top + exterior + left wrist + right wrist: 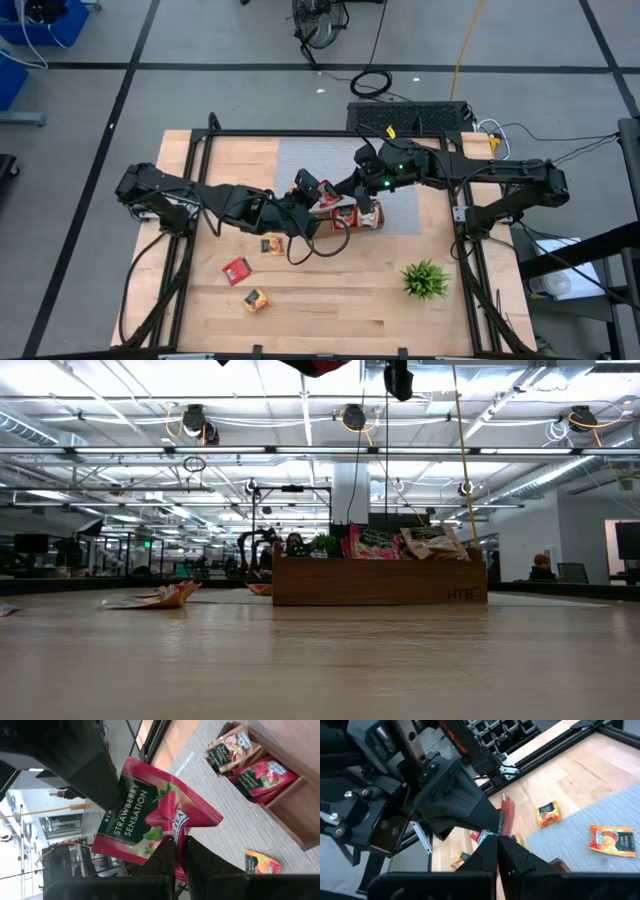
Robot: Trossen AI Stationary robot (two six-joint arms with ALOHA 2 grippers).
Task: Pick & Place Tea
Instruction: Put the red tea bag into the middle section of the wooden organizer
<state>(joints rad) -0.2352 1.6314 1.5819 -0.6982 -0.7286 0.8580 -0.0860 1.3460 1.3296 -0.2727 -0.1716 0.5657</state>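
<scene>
A red tea sachet (150, 815), labelled strawberry, hangs in the air between both grippers, above the grey mat near the wooden tray (368, 218). My left gripper (178, 845) is shut on one edge of it. My right gripper (497, 845) is shut on the opposite edge, and it shows as a dark block (100, 775) in the left wrist view. The tray (287, 815) holds several red and brown sachets standing in its compartments. Three loose sachets (272, 245), (237, 270), (256, 299) lie flat on the wood. My left gripper pinches the red sachet's edge (169, 831), about midway along it, between its two fingers. The sachet is lifted clear and stands out beyond the fingertips, its printed face toward the camera. My right gripper pinches the opposite edge (122, 802) between its two fingers, coming from the table's right side. In its own wrist view the sachet (507, 815) shows edge-on.
A spiky green plant (427, 280) stands near the table's front right. Another orange sachet (612, 840) lies on the grey mat (310, 160). Dark frame rails (300, 133) run along the table's edges. Bare wood lies near the front edge.
</scene>
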